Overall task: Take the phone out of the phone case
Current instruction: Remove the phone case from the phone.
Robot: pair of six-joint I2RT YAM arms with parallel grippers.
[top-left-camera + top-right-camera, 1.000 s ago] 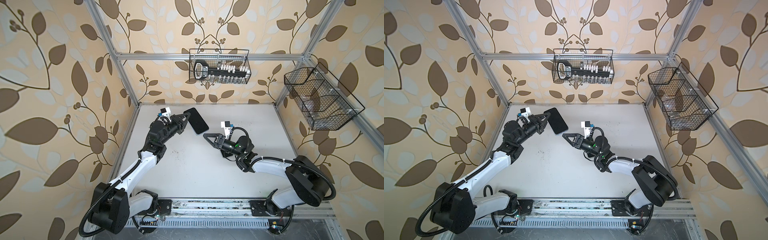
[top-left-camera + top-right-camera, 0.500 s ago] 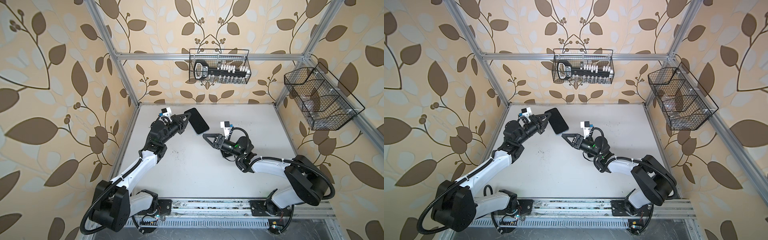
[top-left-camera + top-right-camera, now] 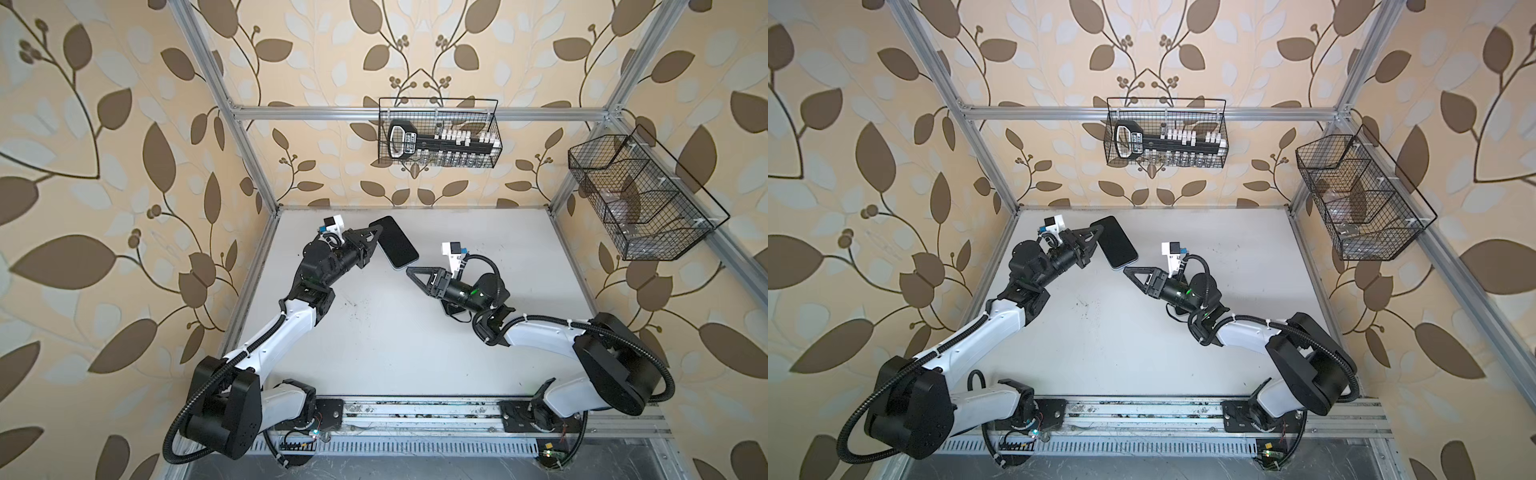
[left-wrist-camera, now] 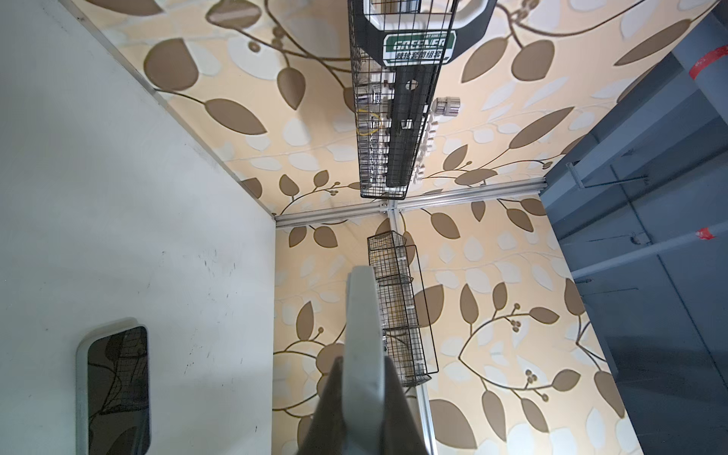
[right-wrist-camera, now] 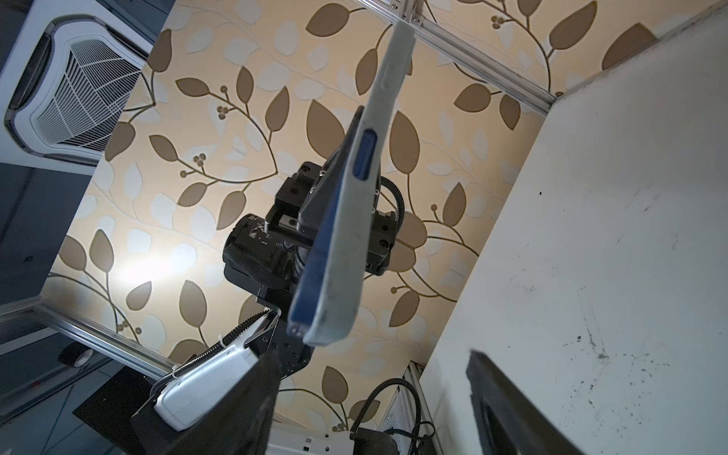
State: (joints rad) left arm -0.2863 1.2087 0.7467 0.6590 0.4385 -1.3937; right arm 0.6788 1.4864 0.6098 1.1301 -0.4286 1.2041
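Phone is up off the table, folks, held roughly level with its dark screen facing up, over the back-left part of the white surface, and both top views show it that way. It sits inside its pale grey phone case. The right wrist view catches it edge-on, blue body snug against the shell, a blue button showing through a cut-out in the side. Left tool has it pinched by one end, jaws clamped tight on the cased phone with a finger on either face. In the left wrist view the pale edge of the case runs straight out from between the dark fingers. Right tool points at the phone's free corner from the right, jaws spread wide with nothing in them, tips just beside that corner but apart from it. Down on the table in the left wrist view lies a dark glossy slab with a pale rim, and what it is, I cannot tell. A wire basket on the back wall holds a socket set, and a second basket hangs on the right wall.
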